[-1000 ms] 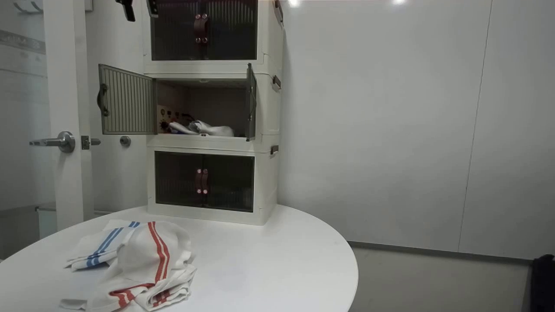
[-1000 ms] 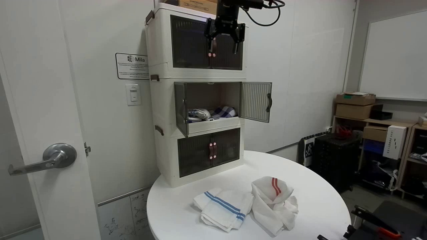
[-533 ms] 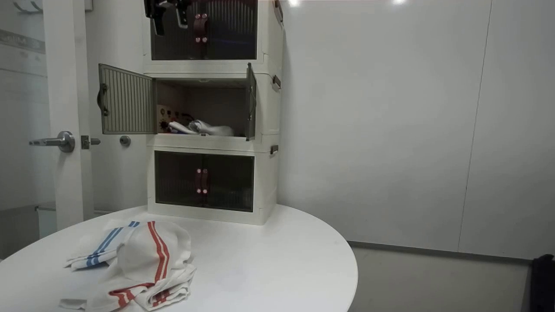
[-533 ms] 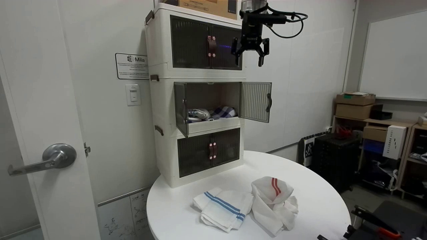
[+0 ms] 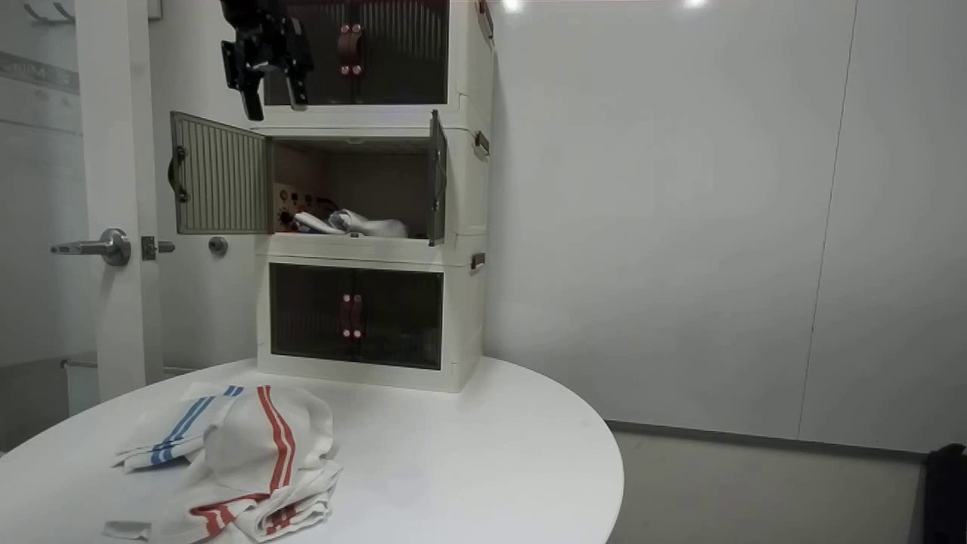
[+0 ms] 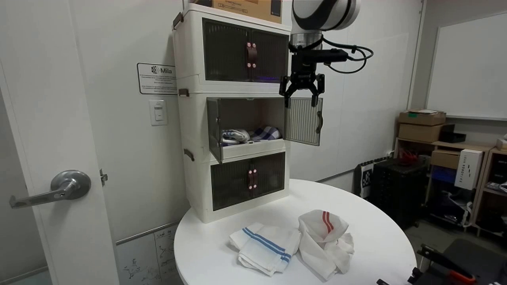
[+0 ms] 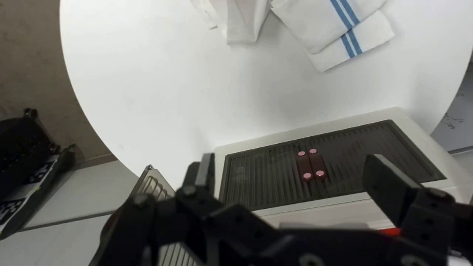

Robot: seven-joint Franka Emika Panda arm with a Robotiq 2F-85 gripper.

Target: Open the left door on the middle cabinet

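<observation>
The middle cabinet [image 5: 470,196] is a white unit between two dark-paned ones, also in an exterior view [image 6: 194,128]. Its left door [image 5: 227,177] is a grey ribbed see-through panel with a dark handle; it stands swung open to the left. It shows nearly edge-on in an exterior view [image 6: 215,128]. The right door [image 5: 437,181] also stands open [image 6: 304,120]. My gripper [image 5: 275,112] is open and empty, in the air in front of the tower [image 6: 301,103]. In the wrist view the open jaws [image 7: 292,166] overlook the bottom cabinet; I cannot make out the left door there.
Folded cloths [image 6: 237,135] lie inside the middle cabinet. Blue-striped [image 6: 265,245] and red-striped [image 6: 324,241] towels lie on the round white table [image 6: 376,237]. The top unit [image 6: 225,51] and bottom unit [image 6: 233,186] have shut dark doors. A room door [image 5: 113,189] stands left of the tower.
My open gripper has come down from near the top unit to about the top of the middle cabinet, moving away from the tower. The doors and towels have not moved.
</observation>
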